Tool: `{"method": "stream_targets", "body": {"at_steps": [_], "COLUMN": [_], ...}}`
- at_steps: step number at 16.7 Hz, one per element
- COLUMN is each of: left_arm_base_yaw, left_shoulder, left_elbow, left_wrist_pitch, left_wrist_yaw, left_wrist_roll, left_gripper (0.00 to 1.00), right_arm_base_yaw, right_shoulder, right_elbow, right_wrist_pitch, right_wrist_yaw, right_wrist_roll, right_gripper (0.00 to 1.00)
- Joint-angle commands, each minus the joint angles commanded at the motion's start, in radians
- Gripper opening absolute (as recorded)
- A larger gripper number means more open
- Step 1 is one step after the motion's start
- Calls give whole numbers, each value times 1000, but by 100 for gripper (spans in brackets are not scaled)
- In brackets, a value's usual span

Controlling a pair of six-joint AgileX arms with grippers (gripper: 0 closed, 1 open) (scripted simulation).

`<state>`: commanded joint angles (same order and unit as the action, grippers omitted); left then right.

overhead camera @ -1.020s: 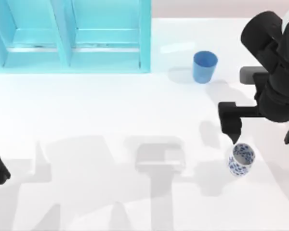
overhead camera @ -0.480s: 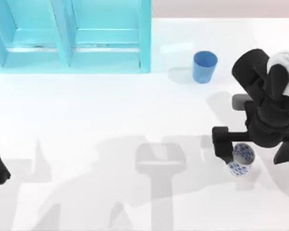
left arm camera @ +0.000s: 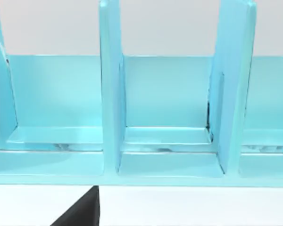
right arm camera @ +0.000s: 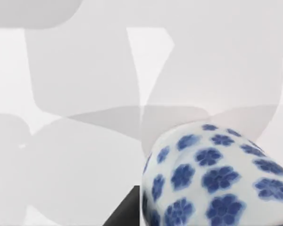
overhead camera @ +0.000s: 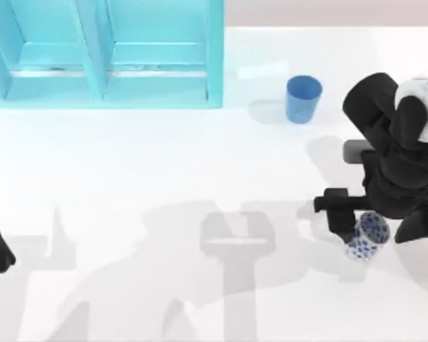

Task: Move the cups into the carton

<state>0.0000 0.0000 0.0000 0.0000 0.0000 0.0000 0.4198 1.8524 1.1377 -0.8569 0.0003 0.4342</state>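
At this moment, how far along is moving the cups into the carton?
Nothing is delivered yet: the compartments of the blue carton hold no cup. In hand: the right end effector is at the speckled cup, near the table's right side, which looks tilted; whether the grip is closed I cannot tell. Left: carry that cup over, then the plain blue cup standing right of the carton. The left arm sits parked at the left edge.

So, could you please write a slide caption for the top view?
Right gripper at the patterned cup; blue cup stands beside the carton.
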Motion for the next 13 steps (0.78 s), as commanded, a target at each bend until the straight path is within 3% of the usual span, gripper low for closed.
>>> {"method": "stream_targets", "body": {"at_steps": [7, 13], "left_arm_base_yaw": [0, 0], "left_shoulder": [0, 0], "left_elbow": [0, 0], "left_wrist_pitch": [0, 0], "left_wrist_yaw": [0, 0], "left_wrist_roll": [0, 0], "left_gripper": [100, 100], "right_arm_base_yaw": [0, 0], "right_shoulder": [0, 0], "right_elbow": [0, 0], "right_wrist_pitch": [0, 0], "right_wrist_yaw": [0, 0], "right_wrist_roll": [0, 0], "right_gripper": [2, 0]}}
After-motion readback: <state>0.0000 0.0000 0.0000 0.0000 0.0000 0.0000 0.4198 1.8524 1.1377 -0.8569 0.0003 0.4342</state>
